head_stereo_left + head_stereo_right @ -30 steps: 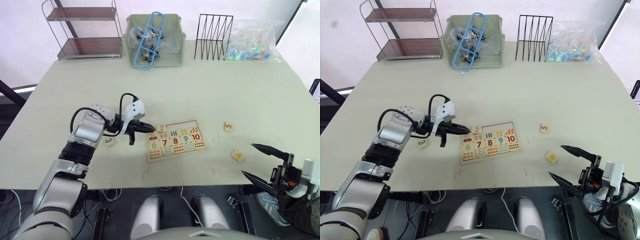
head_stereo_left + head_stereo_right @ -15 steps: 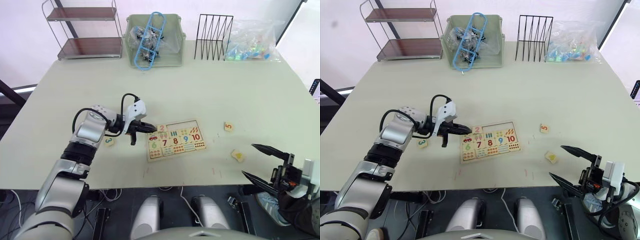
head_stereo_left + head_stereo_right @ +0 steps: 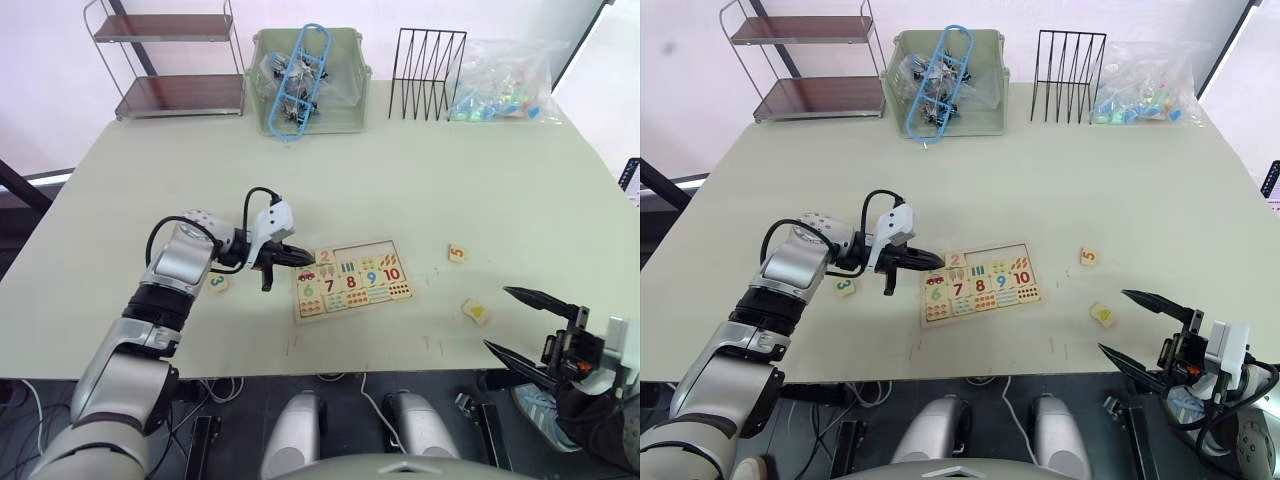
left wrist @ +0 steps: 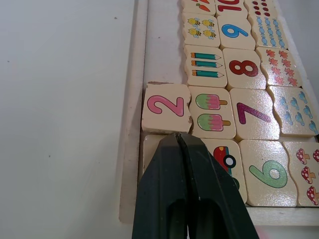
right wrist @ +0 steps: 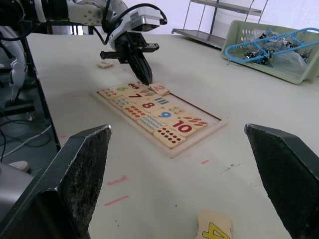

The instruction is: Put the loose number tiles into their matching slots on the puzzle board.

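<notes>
The left pincer (image 3: pixel 303 259) hangs low over the far-left corner of the puzzle board (image 3: pixel 352 280), its 2 black fingers (image 4: pixel 187 199) pressed together with nothing between them. In the left wrist view the closed tips sit over the first slot of the top row, and just past them the tile printed with a pink 2 (image 4: pixel 167 107) lies in the second slot, slightly askew. Beyond that tile, the rest of the top row (image 4: pixel 160 37) is bare pale wood. Beside the tips on the board are the car picture (image 4: pixel 225 158) and the green 6 (image 4: pixel 268 173), with the 7, 8, 9 and 10 running on further from the pincer.

Behind the left pincer, near that arm's elbow side, a loose tile with a green 3 (image 3: pixel 217 283) lies on the tabletop (image 3: pixel 420 170), apart from the board.

The right pincer (image 3: pixel 527 327) is held off the near right edge of the tabletop, its 2 fingers (image 5: pixel 82 164) spread wide apart and empty. Just ahead of it lies a tile with a yellow 4 (image 3: pixel 476 311), and a little further ahead a tile with an orange 5 (image 3: pixel 457 253), both on the tabletop between this pincer and the board.

Far across the tabletop from both pincers stand a small shelf rack (image 3: pixel 168 60), a green basket (image 3: pixel 308 80), a black wire rack (image 3: pixel 428 60) and a bag of colourful plastic bits (image 3: pixel 505 85).
</notes>
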